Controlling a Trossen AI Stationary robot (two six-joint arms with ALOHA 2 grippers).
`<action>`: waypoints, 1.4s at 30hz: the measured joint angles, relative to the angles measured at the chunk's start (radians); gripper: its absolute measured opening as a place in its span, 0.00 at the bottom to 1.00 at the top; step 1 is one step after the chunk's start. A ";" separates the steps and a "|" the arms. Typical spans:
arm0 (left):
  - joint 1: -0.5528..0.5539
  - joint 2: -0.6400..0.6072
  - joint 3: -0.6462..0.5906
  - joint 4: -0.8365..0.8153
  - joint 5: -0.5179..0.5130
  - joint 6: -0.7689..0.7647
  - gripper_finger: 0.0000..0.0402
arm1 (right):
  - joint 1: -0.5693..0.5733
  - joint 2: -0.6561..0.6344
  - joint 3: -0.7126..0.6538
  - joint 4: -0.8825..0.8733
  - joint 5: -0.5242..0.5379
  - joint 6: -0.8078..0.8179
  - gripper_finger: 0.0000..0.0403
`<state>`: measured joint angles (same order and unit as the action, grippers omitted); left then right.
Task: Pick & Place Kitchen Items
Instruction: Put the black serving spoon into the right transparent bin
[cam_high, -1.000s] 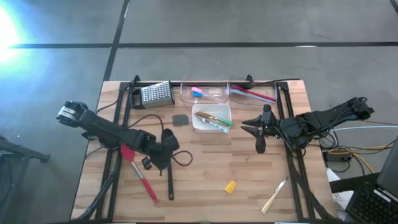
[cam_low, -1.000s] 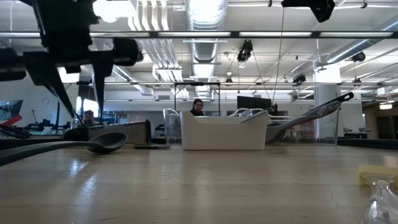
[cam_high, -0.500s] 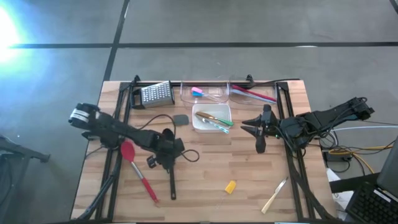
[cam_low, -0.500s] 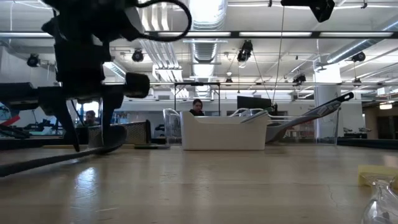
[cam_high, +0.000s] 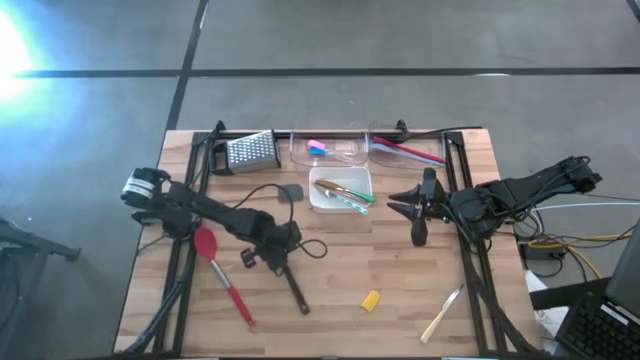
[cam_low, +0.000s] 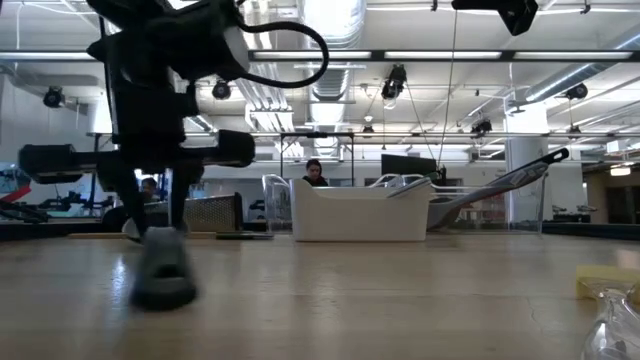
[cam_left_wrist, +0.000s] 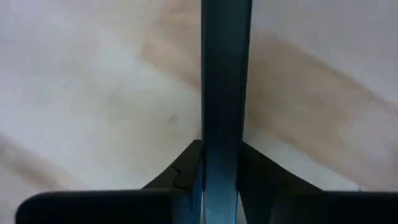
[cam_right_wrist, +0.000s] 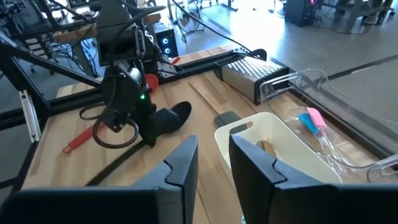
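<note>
Black spoon, left of the worktop's middle, is sitting pinched in my left tool, so I'm judging lifting next, while my right tool is waiting narrow.

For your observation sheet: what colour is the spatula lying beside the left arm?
Red spatula, clearest in the high view.

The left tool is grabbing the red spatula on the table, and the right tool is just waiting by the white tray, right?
Not quite. The left tool is closed on the black spoon, not the red spatula, which lies untouched beside it. The high view shows this, and the left wrist view shows the dark handle between the fingers. The right tool does wait by the white tray.
</note>
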<state>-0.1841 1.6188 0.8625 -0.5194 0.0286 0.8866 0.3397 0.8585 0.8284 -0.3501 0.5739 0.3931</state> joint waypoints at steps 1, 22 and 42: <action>0.000 0.000 0.006 -0.001 -0.015 -0.019 0.18 | 0.000 0.000 0.000 -0.001 0.000 0.000 0.21; 0.052 -0.228 0.228 0.133 -0.070 -0.564 0.18 | 0.000 0.000 0.000 -0.009 -0.043 0.000 0.21; 0.182 -0.233 0.159 0.681 -0.050 -0.668 0.18 | 0.000 0.134 0.000 0.158 -0.108 -0.053 0.28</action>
<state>-0.0019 1.3861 1.0214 0.1620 -0.0211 0.2182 0.3401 0.9929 0.8284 -0.1918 0.4655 0.3396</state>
